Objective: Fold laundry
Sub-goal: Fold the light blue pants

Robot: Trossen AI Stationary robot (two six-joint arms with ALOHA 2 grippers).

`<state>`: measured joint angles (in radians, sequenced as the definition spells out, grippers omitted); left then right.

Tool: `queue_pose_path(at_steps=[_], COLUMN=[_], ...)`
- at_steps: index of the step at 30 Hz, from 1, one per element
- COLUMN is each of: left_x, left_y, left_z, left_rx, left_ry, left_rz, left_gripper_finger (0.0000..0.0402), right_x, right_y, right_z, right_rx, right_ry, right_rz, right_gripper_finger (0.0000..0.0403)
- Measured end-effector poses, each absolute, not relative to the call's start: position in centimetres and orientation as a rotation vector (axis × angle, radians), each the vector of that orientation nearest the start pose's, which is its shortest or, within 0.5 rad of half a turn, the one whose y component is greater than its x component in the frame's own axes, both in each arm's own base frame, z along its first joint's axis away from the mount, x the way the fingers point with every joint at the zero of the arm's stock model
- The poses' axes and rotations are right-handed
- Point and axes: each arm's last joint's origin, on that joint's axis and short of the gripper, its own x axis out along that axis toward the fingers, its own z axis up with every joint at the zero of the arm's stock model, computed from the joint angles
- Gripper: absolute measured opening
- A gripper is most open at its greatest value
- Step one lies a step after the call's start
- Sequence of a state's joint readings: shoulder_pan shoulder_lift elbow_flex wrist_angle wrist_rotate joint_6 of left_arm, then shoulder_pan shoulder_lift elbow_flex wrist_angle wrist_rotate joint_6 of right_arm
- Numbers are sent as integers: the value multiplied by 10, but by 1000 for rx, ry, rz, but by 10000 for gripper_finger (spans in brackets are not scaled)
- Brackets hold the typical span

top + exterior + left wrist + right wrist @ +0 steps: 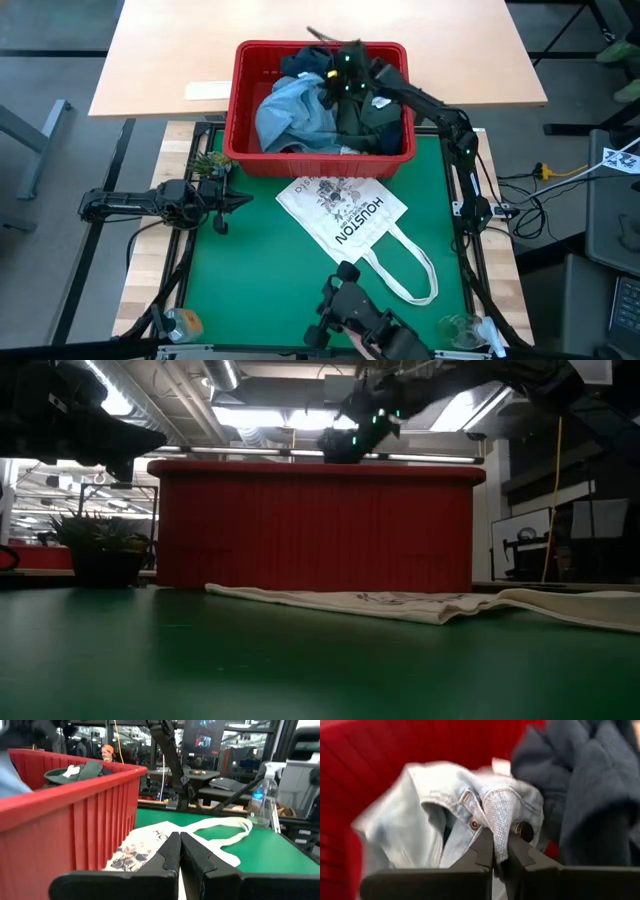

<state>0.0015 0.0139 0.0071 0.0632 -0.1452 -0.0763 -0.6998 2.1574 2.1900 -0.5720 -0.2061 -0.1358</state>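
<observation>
The laundry lies heaped in a red slotted basket [240,110] at the table's far side. It is a light blue denim garment [290,115], a navy one [305,65] and a dark olive one [370,125]. My right gripper [500,844] hangs over the basket, shut on the denim; in the low view it [345,445] shows just above the basket rim [310,470]. My left gripper [179,839] waits shut and level at the table's left, pointing toward the white "HOUSTON" tote bag [345,210]. My right gripper pinches a bunched fold of the denim garment, beside a metal button [496,812], between its two fingers. The fingers slant down into the basket from the table's right. The pinched part stands raised while the rest of the denim [415,820] trails down into the basket.
The tote bag lies flat on the green mat [250,290] with its long handles [415,275] toward the near right. A small potted plant [210,162] stands by the basket's left corner. A spray bottle [260,800] stands at the table's right edge, and a wooden table [300,30] lies beyond the basket.
</observation>
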Motion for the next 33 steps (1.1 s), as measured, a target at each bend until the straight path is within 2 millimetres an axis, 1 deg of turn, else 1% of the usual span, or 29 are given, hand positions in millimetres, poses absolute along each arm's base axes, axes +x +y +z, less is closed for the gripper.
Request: queue_pose_path(at_steps=[4, 6, 9, 12, 16, 20, 24, 28, 33], left_x=[96, 93, 88, 86, 86, 85, 83, 85, 92], left_y=[4, 4, 4, 4, 4, 4, 5, 6, 7], left_z=[186, 195, 207, 212, 213, 213, 217, 220, 242], left_rx=[-92, -98, -107, -109, -115, -154, -158, -112, -8], left_ry=[-218, -321, -449, -509, -515, -520, -573, -574, -531], left_rz=[138, 133, 126, 118, 117, 108, 116, 175, 258], left_gripper_finger=[0, 0, 4, 22, 61, 105, 138, 153, 156], right_x=[374, 371, 365, 362, 360, 358, 355, 355, 355], right_y=[-306, -302, -298, -293, -290, -285, -282, -281, -281], right_z=[385, 402, 422, 438, 451, 464, 472, 473, 473], right_rx=[71, 37, 35, 41, 36, 64, 49, 46, 46], right_ry=[424, 355, 243, 162, 70, -14, -64, -68, -67], right_rz=[-413, -415, -409, -375, -307, -237, -207, -206, -207], right_gripper_finger=[8, 9, 14, 11, 8, 13, 9, 8, 13])
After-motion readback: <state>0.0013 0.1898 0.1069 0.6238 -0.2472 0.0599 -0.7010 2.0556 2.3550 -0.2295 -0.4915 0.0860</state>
